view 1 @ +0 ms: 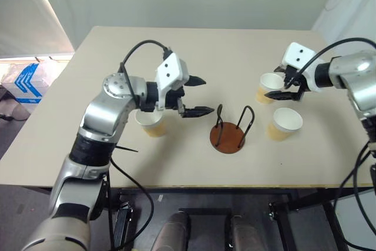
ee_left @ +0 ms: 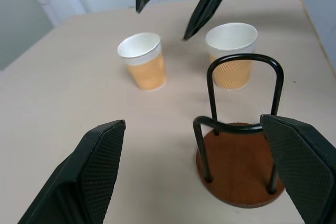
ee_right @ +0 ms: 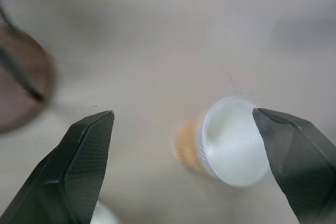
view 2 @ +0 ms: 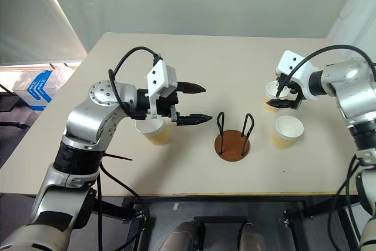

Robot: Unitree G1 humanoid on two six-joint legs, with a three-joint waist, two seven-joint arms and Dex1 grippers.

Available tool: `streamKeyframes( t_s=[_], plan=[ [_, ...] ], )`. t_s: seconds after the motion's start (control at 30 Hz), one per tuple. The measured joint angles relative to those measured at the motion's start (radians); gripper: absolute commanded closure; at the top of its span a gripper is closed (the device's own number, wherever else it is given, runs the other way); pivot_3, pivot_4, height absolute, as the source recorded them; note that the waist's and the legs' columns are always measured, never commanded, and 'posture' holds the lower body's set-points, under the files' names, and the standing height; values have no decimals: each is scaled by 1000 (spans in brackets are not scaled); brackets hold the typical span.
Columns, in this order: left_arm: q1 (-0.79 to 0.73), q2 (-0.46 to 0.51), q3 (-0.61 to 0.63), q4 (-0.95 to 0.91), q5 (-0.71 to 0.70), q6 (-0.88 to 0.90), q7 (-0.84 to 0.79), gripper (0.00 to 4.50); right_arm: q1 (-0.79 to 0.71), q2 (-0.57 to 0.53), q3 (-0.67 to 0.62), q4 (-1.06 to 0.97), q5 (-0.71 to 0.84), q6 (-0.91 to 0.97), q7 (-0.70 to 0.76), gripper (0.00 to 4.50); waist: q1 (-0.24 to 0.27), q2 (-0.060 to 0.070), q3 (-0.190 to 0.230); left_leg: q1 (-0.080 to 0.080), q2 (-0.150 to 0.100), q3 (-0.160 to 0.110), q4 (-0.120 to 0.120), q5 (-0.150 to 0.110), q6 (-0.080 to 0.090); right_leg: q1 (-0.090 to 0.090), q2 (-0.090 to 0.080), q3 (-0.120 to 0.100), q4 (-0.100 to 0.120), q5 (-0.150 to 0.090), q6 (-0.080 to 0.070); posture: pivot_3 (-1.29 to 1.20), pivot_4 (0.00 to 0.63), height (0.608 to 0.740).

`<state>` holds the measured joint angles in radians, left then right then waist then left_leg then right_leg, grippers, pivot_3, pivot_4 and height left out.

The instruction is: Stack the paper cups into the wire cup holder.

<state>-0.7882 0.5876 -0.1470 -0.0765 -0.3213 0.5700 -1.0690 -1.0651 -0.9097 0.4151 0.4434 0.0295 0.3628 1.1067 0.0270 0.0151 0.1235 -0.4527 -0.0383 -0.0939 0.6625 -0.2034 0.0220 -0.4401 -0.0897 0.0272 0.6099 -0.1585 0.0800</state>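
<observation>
Right gripper [view 1: 283, 85] wide open and empty, poised over the far-right paper cup [view 1: 269, 87], one finger on each side of the rim, not yet touching so far as can be told. Best lowered straight until the fingers straddle the cup wall below the rim, then closed gently: thin paper, likely to buckle or tip under a hard or off-centre pinch. Worth keeping clear of the second cup [view 1: 284, 124], upright just nearer on the right.

Left gripper [view 1: 195, 94] likewise fully open, holding nothing, pointing right toward the wire cup holder [view 1: 229, 136], above and just right of the third cup [view 1: 153, 122], which stands upright on the left of the table [view 1: 53, 145].

Holder empty, at centre near the front edge, between the left cup and the right pair. For placing, cup to be carried upright and dropped between the two black loops onto the brown base.
</observation>
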Motion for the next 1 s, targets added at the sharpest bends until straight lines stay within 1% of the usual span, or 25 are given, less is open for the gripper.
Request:
streamKeyframes(
  t_s=[0.2,0.33,0.43,0.47,0.6,0.63,0.8,0.9,1.0],
  plan=[
    [62,41,29,-54,-10,19,29,10,-96,113,37,315,-163,-185,12,0,-2,0,0,-1,0,0,-1,-1,-3,-3,0,0,1,1,-5,0,150,740],
    [75,59,33,-76,-16,26,41,10,-137,168,38,455,-230,-270,8,0,1,1,0,-1,0,0,-2,-1,-4,-3,0,0,1,0,-7,0,150,740],
    [84,65,34,-85,-20,27,51,0,-170,209,38,563,-278,-323,-22,601,1,1,0,-1,0,0,-2,-2,-5,-3,0,0,1,1,-8,0,150,740],
    [88,68,34,-88,-20,28,53,0,-177,220,38,592,-293,-337,-33,914,0,1,0,0,0,0,-2,-3,-6,-3,0,0,1,1,-8,0,150,740],
    [96,80,34,-104,-21,28,60,0,-189,238,38,662,-332,-380,-48,2293,1,1,1,0,0,-1,-2,-3,-8,-3,0,0,1,0,-9,0,150,740],
    [98,83,34,-106,-21,28,61,0,-191,239,37,671,-337,-385,-48,2702,1,1,1,0,0,-1,-3,-4,-10,-3,0,0,1,0,-9,0,150,740],
    [116,101,34,-110,-31,28,52,0,-197,236,23,680,-345,-400,-46,4477,0,1,1,0,0,-1,-4,-8,-17,-4,0,-1,1,0,-9,0,150,740],
    [118,99,57,-102,-75,39,38,0,-195,223,-9,632,-330,-391,3,4477,0,2,1,-1,0,-1,-5,-7,-19,-4,0,-1,1,0,-10,0,150,740],
    [125,96,127,-101,-187,78,-10,0,-161,160,-62,430,-265,-312,131,4477,0,2,1,-2,0,0,-7,-4,-25,-5,0,-2,1,0,-11,0,150,740]
  ],
)
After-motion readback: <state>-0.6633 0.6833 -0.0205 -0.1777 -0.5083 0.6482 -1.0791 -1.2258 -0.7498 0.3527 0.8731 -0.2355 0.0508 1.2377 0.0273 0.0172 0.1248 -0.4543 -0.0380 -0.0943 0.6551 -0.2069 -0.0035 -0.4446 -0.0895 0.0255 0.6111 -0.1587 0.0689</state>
